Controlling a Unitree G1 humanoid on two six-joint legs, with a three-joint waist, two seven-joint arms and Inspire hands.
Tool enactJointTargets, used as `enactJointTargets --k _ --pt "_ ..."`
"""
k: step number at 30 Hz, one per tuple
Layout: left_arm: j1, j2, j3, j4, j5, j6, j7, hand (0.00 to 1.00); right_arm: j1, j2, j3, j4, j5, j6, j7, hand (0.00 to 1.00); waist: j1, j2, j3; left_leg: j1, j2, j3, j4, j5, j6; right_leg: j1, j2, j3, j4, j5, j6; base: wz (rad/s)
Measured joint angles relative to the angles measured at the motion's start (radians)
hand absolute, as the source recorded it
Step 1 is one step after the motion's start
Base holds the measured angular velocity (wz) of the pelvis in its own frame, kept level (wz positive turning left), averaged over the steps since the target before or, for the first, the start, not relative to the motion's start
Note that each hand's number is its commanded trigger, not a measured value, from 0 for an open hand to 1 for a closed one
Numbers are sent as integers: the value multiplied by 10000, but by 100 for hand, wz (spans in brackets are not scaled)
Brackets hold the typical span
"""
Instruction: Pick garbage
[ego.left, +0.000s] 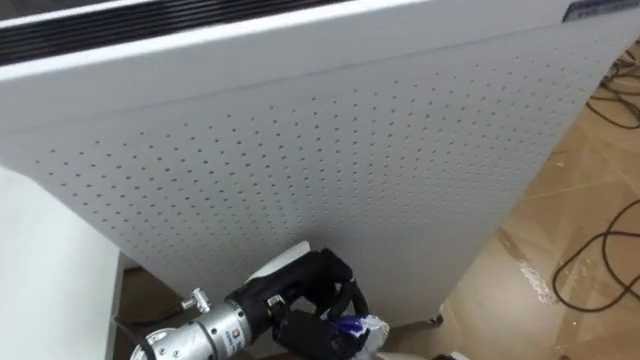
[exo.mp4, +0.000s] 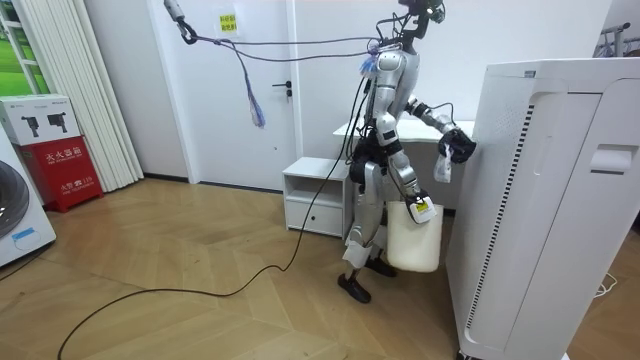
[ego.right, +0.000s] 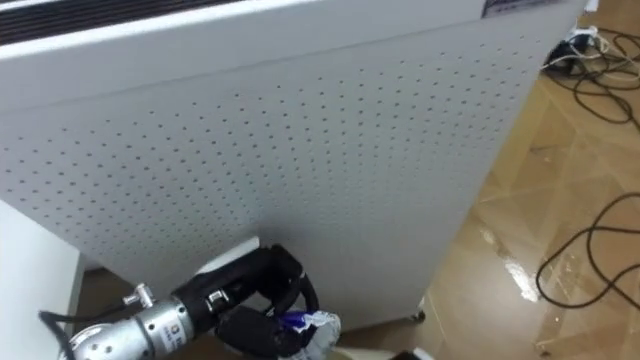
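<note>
- The robot stands on the wooden floor (exo.mp4: 180, 250) right in front of a tall white appliance (ego.left: 330, 150), facing its perforated side panel.
- In the eye views the left arm comes in from the lower left, and the left hand (ego.left: 305, 290) sits low against the foot of that panel.
- The left hand is clenched round the garbage, a crumpled pale wrapper (ego.left: 358, 328) with a blue patch on it; the wrapper sticks out past the dark fingers (ego.left: 330, 270) toward the floor side.
- In the room view that hand is raised to about waist height, just beside the appliance's near edge, with the pale wrapper hanging under it.
- The right hand (exo.mp4: 412, 203) hangs low beside the robot's thigh in the room view. A white bucket (exo.mp4: 413, 243) hangs directly beneath it, touching it; the hand is holding the bucket.
- The bucket sits between the robot's legs and the appliance, off the floor.
- Dark cables (ego.left: 600, 260) lie looped on the floor to the right of the appliance.
- Behind the robot stand a white desk (exo.mp4: 345, 130) and a low white cabinet (exo.mp4: 312, 195); a red box (exo.mp4: 58, 165) stands at the room view's far left, well apart.
</note>
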Motion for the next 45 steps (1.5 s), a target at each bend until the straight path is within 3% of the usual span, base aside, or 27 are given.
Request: enactJointTargets --k 7,13,21,30,31,32,33,45 --pt "-9 -221 13 1256 4 -63 39 100 -252 162 -59 -4 20 -142 -60 100 168 -295 -6 -449 33 36 -19 128 -33 -563 10 60 177 30 -49 -2" --pt "-11 -298 -45 1702 42 -61 48 100 -351 129 -126 -1 -7 -145 -91 100 173 -379 -6 -889 59 -25 250 137 -30 -859 -14 -182 329 46 -75 8" --pt "50 -267 -50 1850 167 -42 357 100 -397 132 -125 -280 -6 -132 -84 100 208 -352 -6 -1463 165 -88 384 264 -81 -1387 16 -289 410 166 -210 0" --pt "81 -322 -43 2501 846 -11 838 100 -417 78 -131 -454 40 -139 -99 100 233 -199 -3 -1655 175 -26 334 339 -107 -1663 2 -272 534 173 -230 0" --pt "71 -322 -14 2571 957 -11 905 95 -417 76 -151 -517 38 -139 -99 100 207 -199 -3 -1657 167 -21 302 355 -99 -1691 -1 -269 556 172 -230 0" --pt "71 -322 5 2601 1013 -10 929 22 -416 74 -173 -552 34 -139 -99 100 187 -199 -3 -1655 162 -19 280 369 -93 -1703 0 -265 561 172 -230 0" --pt "72 -314 20 2624 1119 -9 1012 0 -416 62 -204 -625 34 -139 -99 100 177 -200 -3 -1666 160 -2 258 377 -89 -1748 1 -235 575 172 -230 -5" --pt "125 -241 41 2644 1327 1 1136 0 -216 -243 -514 -1629 42 -219 -91 100 -174 -221 -7 -1827 143 36 247 443 -82 -1964 -87 -182 706 147 -251 -1"
